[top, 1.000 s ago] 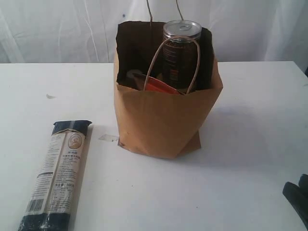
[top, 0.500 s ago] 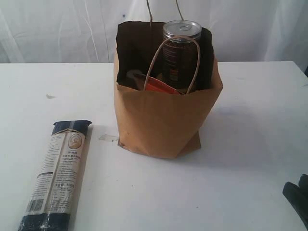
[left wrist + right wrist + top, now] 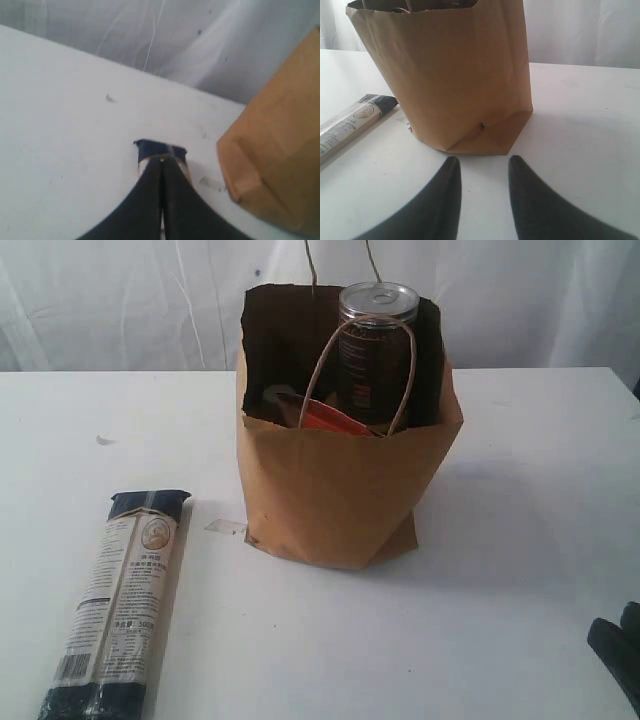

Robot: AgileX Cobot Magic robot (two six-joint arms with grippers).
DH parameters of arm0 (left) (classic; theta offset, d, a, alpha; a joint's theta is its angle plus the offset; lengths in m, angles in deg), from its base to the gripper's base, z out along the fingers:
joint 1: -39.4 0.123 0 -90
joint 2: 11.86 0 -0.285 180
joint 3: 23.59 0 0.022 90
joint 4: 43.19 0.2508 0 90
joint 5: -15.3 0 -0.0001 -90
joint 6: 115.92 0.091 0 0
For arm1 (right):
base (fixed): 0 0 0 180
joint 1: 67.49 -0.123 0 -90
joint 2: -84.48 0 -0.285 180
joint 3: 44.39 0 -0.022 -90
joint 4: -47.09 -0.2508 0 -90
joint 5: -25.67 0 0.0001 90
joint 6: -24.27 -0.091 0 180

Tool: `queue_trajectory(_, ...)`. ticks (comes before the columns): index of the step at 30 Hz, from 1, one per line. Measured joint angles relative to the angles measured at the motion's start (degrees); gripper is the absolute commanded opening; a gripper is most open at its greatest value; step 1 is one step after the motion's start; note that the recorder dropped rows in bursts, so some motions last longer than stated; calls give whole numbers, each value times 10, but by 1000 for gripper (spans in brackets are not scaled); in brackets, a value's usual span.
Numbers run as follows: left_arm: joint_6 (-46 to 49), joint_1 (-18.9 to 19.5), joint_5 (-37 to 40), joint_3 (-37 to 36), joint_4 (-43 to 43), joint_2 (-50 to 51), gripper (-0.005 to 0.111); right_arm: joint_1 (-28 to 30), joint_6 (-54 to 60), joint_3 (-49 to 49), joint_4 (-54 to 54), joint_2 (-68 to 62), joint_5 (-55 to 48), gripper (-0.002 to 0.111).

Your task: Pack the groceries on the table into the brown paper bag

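Observation:
The brown paper bag [image 3: 340, 490] stands upright mid-table, holding a silver-topped tin [image 3: 377, 340] and an orange-labelled pouch [image 3: 330, 418]. The long dark-blue pasta packet [image 3: 120, 600] lies flat on the table [image 3: 520, 540] to the bag's left. My left gripper [image 3: 161, 159] is shut with nothing between its fingers; the packet's dark end [image 3: 157, 148] shows just beyond its tips and the bag [image 3: 280, 140] stands off to one side. My right gripper [image 3: 484, 161] is open and empty, low over the table, facing the bag [image 3: 455, 75]. It shows at the exterior view's bottom right corner [image 3: 618, 645].
A small scrap of clear tape [image 3: 226, 527] lies between the packet and the bag. A tiny mark [image 3: 104, 440] sits at the far left. A white curtain [image 3: 120, 300] hangs behind the table. The bag's cord handle [image 3: 365, 360] loops over its front.

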Motion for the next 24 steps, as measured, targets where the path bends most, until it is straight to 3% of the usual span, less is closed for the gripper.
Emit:
queue_trajectory(3, -30, 0, -87, 0, -4, -1, 0, 0, 0, 0, 0, 0, 0, 31)
queue_trajectory(6, -131, 0, -105, 2, 20, -1, 0, 0, 0, 0, 0, 0, 0, 31)
queue_trajectory(8, -270, 0, -64, 39, 150, -1, 0, 0, 0, 0, 0, 0, 0, 31)
queue_trajectory(9, -393, -1, -21, 82, 281, -1, 0, 0, 0, 0, 0, 0, 0, 31)
queue_trajectory(11, -511, -16, 29, 143, 416, -2, 0, 0, 0, 0, 0, 0, 0, 31)
queue_trajectory(15, -517, -42, 37, 229, 481, 23, 0, 0, 0, 0, 0, 0, 0, 31)
queue_trajectory(17, -502, -46, -49, 238, 509, 39, 0, 0, 0, 0, 0, 0, 0, 31)
queue_trajectory(20, -522, -46, -269, 243, 613, 62, 0, 0, 0, 0, 0, 0, 0, 31)
queue_trajectory(23, -655, -46, -368, 243, 785, 69, 0, 0, 0, 0, 0, 0, 0, 31)
queue_trajectory(24, -750, -46, -416, 243, 881, 69, 0, 0, 0, 0, 0, 0, 0, 31)
